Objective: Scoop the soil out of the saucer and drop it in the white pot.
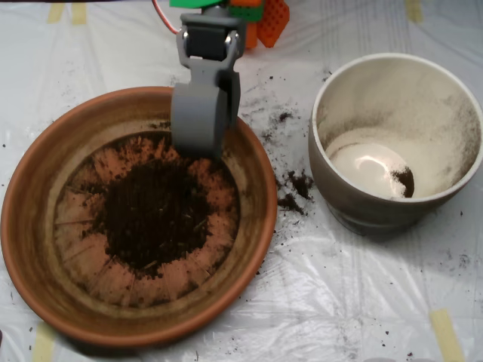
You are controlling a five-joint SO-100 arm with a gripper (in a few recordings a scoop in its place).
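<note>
The grey scoop (198, 128) hangs over the far inner edge of the saucer (34, 226), its jaws partly open and still opening, tip just beyond the soil (155, 215). That soil lies in a dark round heap at the saucer's middle, ridged orange base bare around it. To the right, apart from the saucer, stands the white pot (377, 64) — one small dark clump (403, 181) on its floor. Spilled crumbs (293, 192) dot the plastic-covered tabletop (362, 294) between the two.
</note>
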